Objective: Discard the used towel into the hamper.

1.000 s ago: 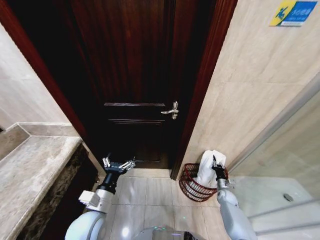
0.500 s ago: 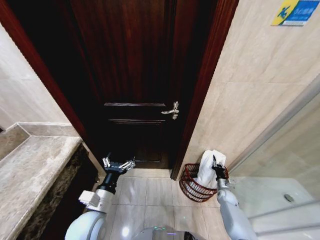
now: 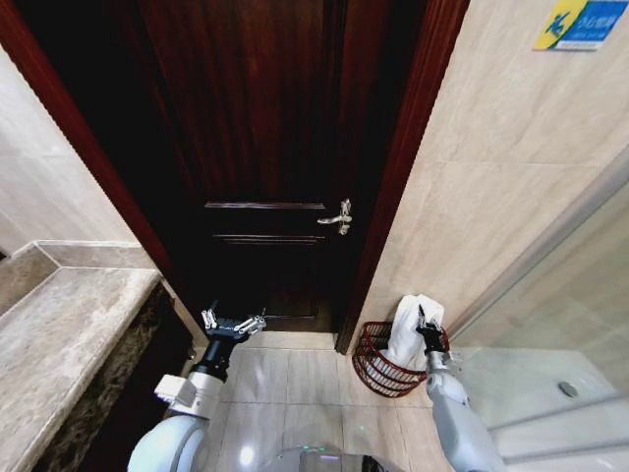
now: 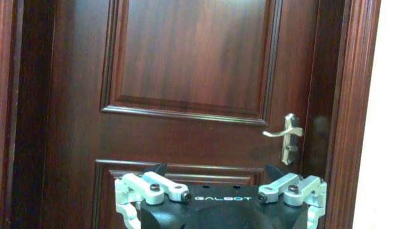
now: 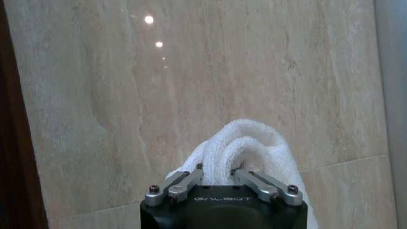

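Head view: right pincer (image 3: 425,321) holds the towel (image 3: 408,332) over the hamper (image 3: 377,360) by the wall; left pincer (image 3: 233,323) waits spread and empty near the door (image 3: 265,147).
Left wrist view: fingers splayed, nothing held.
Right wrist view: fingers (image 5: 184,183) pinch the towel's fold; best released only once centred above the rim.

"GALBOT" read in white letters on black body of left gripper (image 4: 219,191), in left wrist view. Same "GALBOT" mark stood on black body of right gripper (image 5: 218,177), in right wrist view. Blue-and-yellow wall sign (image 3: 572,25), far right on tiled wall: characters too small to read.
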Controlling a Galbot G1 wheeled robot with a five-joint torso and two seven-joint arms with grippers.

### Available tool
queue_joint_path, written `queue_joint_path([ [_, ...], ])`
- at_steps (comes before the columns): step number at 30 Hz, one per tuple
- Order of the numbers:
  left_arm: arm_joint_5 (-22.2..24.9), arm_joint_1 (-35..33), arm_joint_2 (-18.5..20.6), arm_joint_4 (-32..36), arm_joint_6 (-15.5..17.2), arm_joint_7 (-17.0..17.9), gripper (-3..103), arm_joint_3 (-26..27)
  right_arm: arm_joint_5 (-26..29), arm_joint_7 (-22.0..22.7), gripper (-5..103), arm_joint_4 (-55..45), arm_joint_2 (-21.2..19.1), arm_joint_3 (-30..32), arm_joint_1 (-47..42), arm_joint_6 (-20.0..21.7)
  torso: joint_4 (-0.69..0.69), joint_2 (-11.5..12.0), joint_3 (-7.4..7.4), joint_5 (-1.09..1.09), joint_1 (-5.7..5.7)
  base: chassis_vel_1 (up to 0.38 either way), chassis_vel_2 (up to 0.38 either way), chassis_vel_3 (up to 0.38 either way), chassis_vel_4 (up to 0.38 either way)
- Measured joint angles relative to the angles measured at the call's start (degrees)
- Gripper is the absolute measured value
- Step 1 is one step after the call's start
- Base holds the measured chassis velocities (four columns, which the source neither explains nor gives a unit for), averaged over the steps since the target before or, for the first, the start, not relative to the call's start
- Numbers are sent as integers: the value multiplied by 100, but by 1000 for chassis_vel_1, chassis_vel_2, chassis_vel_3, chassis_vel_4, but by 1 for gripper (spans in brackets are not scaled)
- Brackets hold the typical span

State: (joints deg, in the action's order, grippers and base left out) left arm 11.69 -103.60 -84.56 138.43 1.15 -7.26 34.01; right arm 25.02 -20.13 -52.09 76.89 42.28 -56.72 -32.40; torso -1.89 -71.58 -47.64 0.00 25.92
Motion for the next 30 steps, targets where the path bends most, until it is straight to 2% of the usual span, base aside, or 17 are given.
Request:
queue_joint_path([
  [19, 0, 0, 0, 0, 0, 0, 100, 0, -8, 17, 10, -46, 9, 7, -34, 2, -1, 0, 0, 0, 0, 0, 0, 0, 0],
  [30, 0, 0, 0, 0, 0, 0, 100, 0, -494, 575, 10, -1462, 430, 284, -1086, 22, 0, 0, 0, 0, 0, 0, 0, 0, 0],
])
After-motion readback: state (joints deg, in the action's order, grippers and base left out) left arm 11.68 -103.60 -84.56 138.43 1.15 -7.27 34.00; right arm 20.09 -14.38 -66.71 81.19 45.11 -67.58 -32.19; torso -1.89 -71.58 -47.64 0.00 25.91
